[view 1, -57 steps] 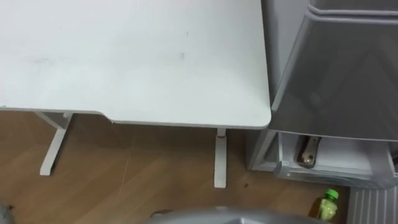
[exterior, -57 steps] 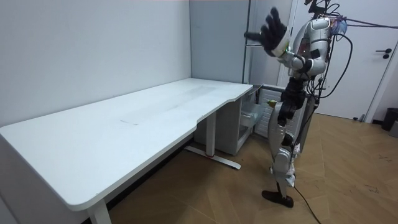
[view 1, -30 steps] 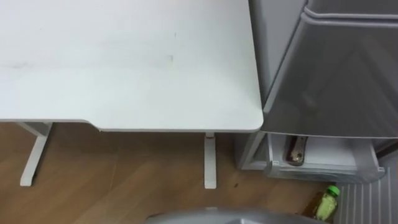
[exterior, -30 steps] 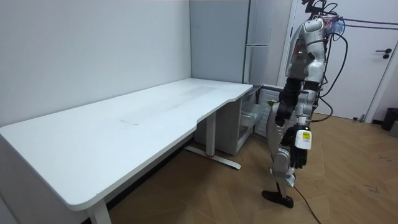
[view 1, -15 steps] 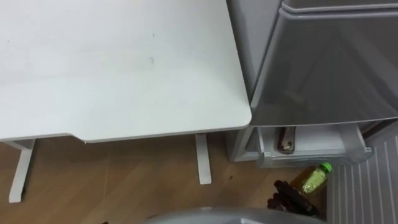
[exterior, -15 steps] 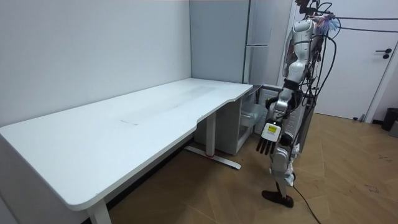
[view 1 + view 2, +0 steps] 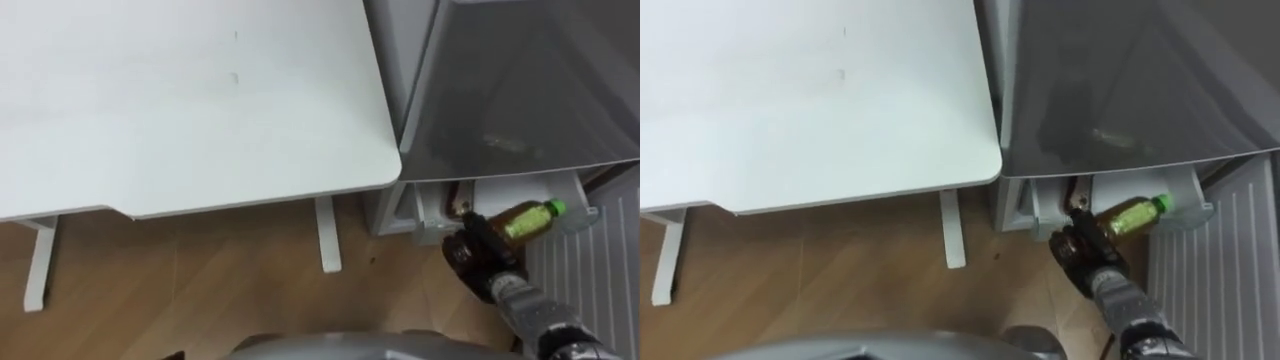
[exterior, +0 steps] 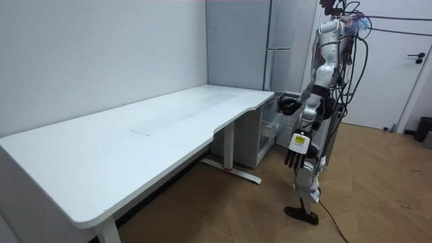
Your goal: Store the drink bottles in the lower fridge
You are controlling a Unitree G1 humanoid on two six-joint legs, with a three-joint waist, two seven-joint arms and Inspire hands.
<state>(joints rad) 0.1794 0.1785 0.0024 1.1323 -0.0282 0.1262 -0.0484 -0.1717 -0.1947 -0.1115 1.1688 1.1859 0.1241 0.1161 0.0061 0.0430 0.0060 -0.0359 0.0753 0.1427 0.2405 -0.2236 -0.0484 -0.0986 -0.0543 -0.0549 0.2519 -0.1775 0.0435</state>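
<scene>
Room view: robot stands on the wood floor at the table's far end, just beside the fridge, body turned twd it. Table is white w/ a plain top, and its rounded corner sits next to the fridge. Fridge is grey, on the rt of the eye views, w/ its upper door shut. Below that door the lower drawer is pulled out, white inside.

R arm comes in from lower rt. R hand is at the drawer's front edge, fingers wrapped round the bottle's lower half. L hand hangs low by the thigh, fingers straight and loose, holding nothing.

Bottle has brown liquid, a yellow-green label and a green cap. It lies nearly flat in the R hand, cap pointing rt, over the open drawer. Can't tell if it touches the drawer floor. A small brown item sits in the drawer's L part, just beyond the hand.
</scene>
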